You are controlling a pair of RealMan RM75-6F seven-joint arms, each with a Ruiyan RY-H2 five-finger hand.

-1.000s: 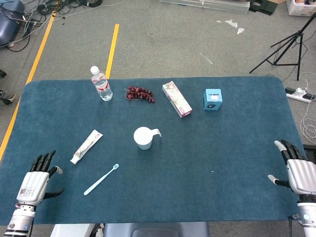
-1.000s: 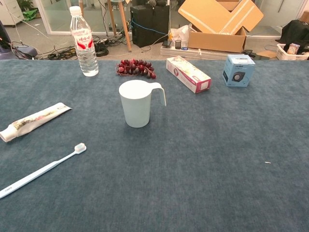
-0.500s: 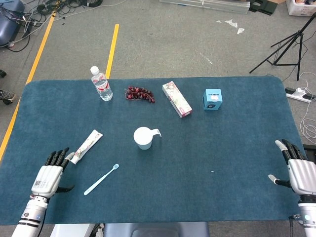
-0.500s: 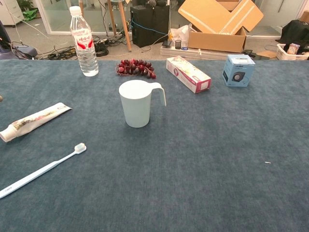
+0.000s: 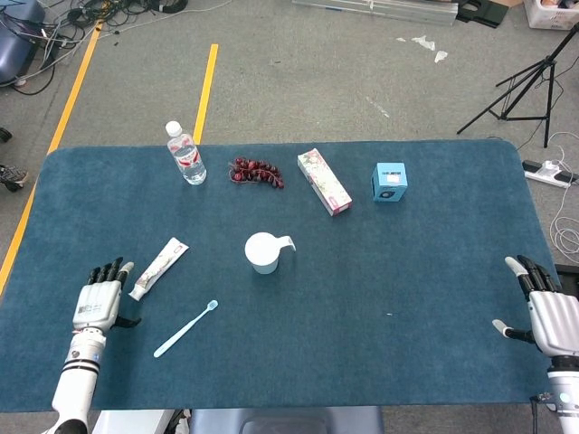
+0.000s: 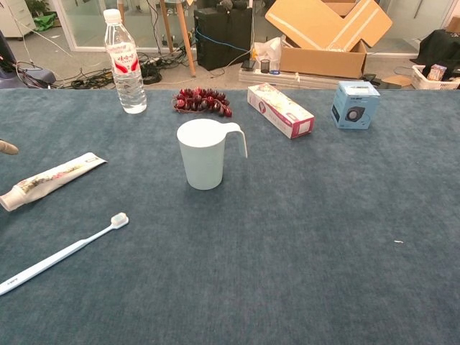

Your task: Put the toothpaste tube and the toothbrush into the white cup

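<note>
The white cup (image 5: 263,252) (image 6: 203,153) stands upright mid-table, handle to the right. Left of it the toothpaste tube (image 5: 158,268) (image 6: 50,180) lies flat, and the light-blue toothbrush (image 5: 185,328) (image 6: 61,252) lies nearer the front edge. My left hand (image 5: 100,298) hovers just left of the tube's cap end, fingers spread, holding nothing; one fingertip (image 6: 8,147) shows at the chest view's left edge. My right hand (image 5: 547,312) is at the table's far right edge, fingers apart and empty.
Along the back of the blue table (image 5: 380,271) stand a water bottle (image 5: 185,154), a bunch of dark grapes (image 5: 257,171), a toothpaste box (image 5: 324,181) and a small blue box (image 5: 390,182). A tripod (image 5: 529,81) stands on the floor at the right.
My left hand has moved forward and rightward, closing in on the toothpaste tube's cap end. The right hand has barely shifted. No object has moved.
</note>
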